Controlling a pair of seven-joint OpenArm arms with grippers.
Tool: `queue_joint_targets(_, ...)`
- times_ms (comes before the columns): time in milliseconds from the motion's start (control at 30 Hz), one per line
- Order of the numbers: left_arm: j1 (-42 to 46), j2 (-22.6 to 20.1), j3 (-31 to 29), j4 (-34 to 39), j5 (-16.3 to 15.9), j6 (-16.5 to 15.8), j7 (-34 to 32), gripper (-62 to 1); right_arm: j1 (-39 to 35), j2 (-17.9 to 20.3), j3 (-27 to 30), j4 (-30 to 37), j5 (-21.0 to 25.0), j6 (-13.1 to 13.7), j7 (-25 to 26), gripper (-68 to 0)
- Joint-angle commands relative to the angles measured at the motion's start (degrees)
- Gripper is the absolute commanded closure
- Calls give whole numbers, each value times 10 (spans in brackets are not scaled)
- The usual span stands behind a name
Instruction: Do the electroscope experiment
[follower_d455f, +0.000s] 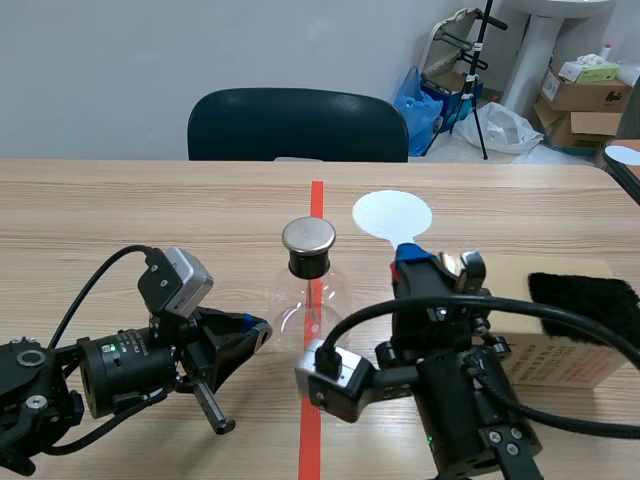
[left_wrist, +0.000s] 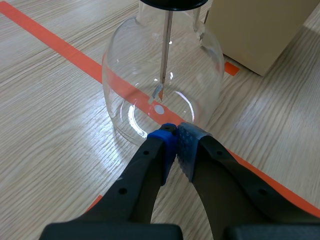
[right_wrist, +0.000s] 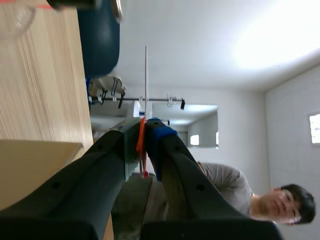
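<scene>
The electroscope is a clear glass flask (follower_d455f: 311, 303) with a black stopper and round metal cap (follower_d455f: 308, 235), standing on the red tape line mid-table. Its rod (left_wrist: 165, 45) hangs inside with a small leaf at the end. My left gripper (follower_d455f: 262, 332) lies low to the flask's left, shut on nothing, its tips (left_wrist: 176, 131) almost at the flask's base (left_wrist: 150, 115). My right gripper (follower_d455f: 412, 252) stands to the flask's right, shut on the orange stem of a white round paddle (follower_d455f: 392, 214). From the right wrist the paddle (right_wrist: 145, 75) shows edge-on above the gripper (right_wrist: 145, 127).
A cardboard box (follower_d455f: 560, 350) with a black cloth (follower_d455f: 585, 297) on top sits at the right, close behind my right arm. A dark chair (follower_d455f: 298, 123) stands across the table. A person (right_wrist: 220, 187) shows in the right wrist view.
</scene>
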Motion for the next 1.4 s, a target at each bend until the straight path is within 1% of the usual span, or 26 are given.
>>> queue_joint_targets(0,-5,0,-6,9,-5,-2,-8,-27,5,6,1,11,0,-6,14,-10)
queue_joint_targets(267,-5,0,-6,9,-5,-2,-8,-28,5,6,1,11,0,-6,104,-10)
queue_joint_targets(367,-5,0,-6,9,-5,-2,-8,-28,5,6,1,11,0,-6,130,-10)
queue_joint_targets(500,-5,0,-6,9,-5,-2,-8,-28,5,6,1,11,0,-6,152,-10)
queue_joint_targets(1367,-5,0,-6,9,-5,-2,-8,-28,5,6,1,11,0,-6,154,-10)
